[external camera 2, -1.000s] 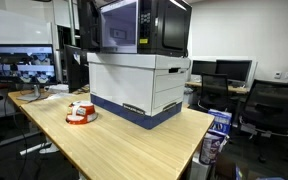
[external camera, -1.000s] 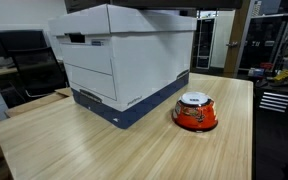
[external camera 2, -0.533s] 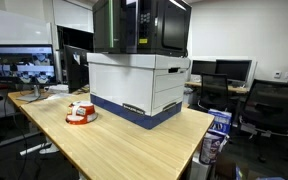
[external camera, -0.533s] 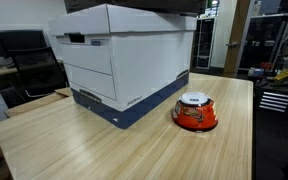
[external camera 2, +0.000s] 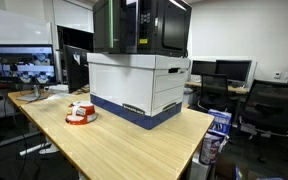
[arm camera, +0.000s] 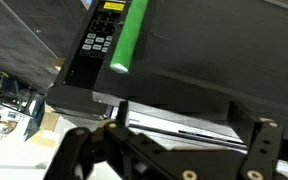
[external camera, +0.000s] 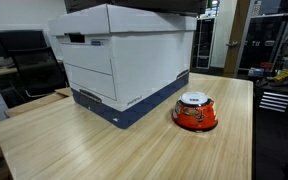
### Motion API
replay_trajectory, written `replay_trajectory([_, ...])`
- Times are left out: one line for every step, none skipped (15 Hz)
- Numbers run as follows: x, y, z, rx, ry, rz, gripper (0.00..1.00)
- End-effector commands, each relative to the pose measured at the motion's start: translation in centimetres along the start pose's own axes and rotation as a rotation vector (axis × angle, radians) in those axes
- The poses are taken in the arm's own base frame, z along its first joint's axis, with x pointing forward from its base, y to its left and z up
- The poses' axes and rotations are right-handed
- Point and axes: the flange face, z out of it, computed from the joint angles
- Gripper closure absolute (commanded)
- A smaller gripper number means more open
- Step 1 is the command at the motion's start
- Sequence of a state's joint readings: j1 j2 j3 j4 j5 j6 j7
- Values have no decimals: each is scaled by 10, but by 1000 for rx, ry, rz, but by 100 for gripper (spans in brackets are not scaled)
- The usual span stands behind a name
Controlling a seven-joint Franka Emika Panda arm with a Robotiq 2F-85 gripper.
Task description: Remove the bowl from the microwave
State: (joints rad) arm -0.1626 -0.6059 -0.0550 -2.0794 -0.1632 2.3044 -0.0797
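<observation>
A small red-orange bowl [external camera: 195, 111] with a white-grey top sits on the wooden table beside a large white box [external camera: 124, 60] with a navy base; both also show in an exterior view, the bowl [external camera 2: 80, 113] and the box [external camera 2: 134, 80]. A black microwave [external camera 2: 149, 25] stands on top of the box. In the wrist view its control panel and green handle [arm camera: 129, 35] are very close. My gripper [arm camera: 189, 118] is open and empty, its fingers spread in front of the microwave's lower edge. The gripper does not show clearly in either exterior view.
The wooden table [external camera: 104, 145] has bare surface in front of the box and around the bowl. Monitors and desks [external camera 2: 19, 60] stand behind, office chairs [external camera 2: 274, 100] to one side. The table edge [external camera 2: 199, 140] is close to the box.
One second ago the microwave's front showed a light grey window; since half a second ago it looks dark and wider, so the door has swung. The bowl and box have not moved.
</observation>
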Motion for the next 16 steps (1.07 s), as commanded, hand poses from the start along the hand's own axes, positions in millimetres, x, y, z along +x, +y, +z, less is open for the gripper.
replay_trajectory([2,-5,-7,28,-65,-3,0])
replay_trajectory([2,-7,-7,32,-83,-5,0])
replay_trajectory([1,-10,-5,39,-110,-5,0])
replay_trajectory([-1,-13,-4,45,-133,-11,0])
replay_trajectory([-2,-16,-4,47,-149,-19,0])
replay_trajectory([-3,-19,-3,51,-164,-25,0])
replay_trajectory([-4,-23,0,49,-182,-28,0])
replay_trajectory([-3,-25,5,46,-188,-23,0])
replay_trajectory([-1,-27,11,43,-168,-4,0])
replay_trajectory([0,-28,16,50,-147,12,0])
replay_trajectory([3,-29,26,48,-118,43,0])
replay_trajectory([6,-29,34,46,-107,64,0])
replay_trajectory([10,-29,41,44,-95,80,0])
replay_trajectory([13,-29,48,47,-86,98,0])
replay_trajectory([18,-27,57,48,-78,114,0])
replay_trajectory([21,-26,66,49,-73,127,0])
